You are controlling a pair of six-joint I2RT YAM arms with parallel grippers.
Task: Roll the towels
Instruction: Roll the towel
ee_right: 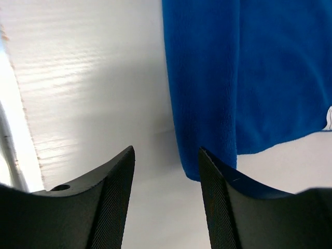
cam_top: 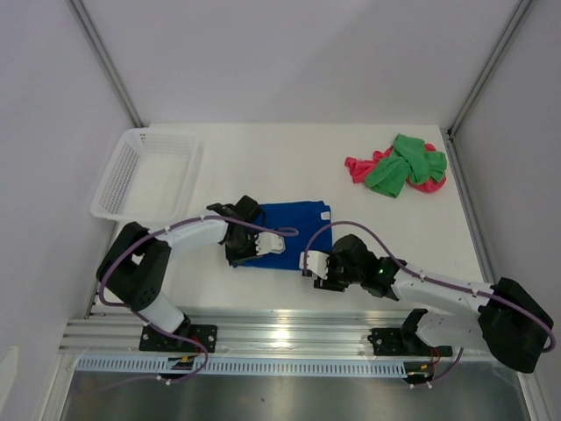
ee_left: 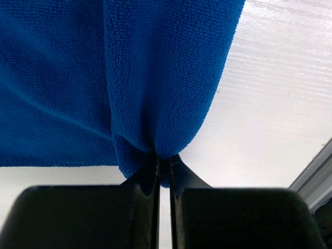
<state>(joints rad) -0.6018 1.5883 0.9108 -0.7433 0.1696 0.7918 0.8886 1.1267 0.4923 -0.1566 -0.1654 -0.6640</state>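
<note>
**Top external view.** The blue towel (cam_top: 302, 219) lies on the table (cam_top: 263, 158) between my two grippers. The left gripper (cam_top: 254, 246) is at its near left corner, and the right gripper (cam_top: 317, 266) is just off its near right corner. The green towel (cam_top: 399, 167) and pink-red towel (cam_top: 355, 167) lie tangled in one heap well beyond the right gripper. The white basket (cam_top: 110, 197) stands beyond and outboard of the left gripper.

**Left wrist view.** The left gripper (ee_left: 165, 162) is clamped on a pinch of the blue towel (ee_left: 104, 78). The cloth bunches into a fold at the fingertips and fans out ahead of them.

**Right wrist view.** The right gripper (ee_right: 166, 155) stands partly open and holds nothing. A corner of the blue towel (ee_right: 249, 78) lies just beside one fingertip.

**Handling.** I judge the towel light, limp and plush. It has no stiffness, creases wherever it is pinched, and should grip well rather than slip. I would take hold at both near corners together so the roll starts square. A one-sided pull would likely skew it.
</note>
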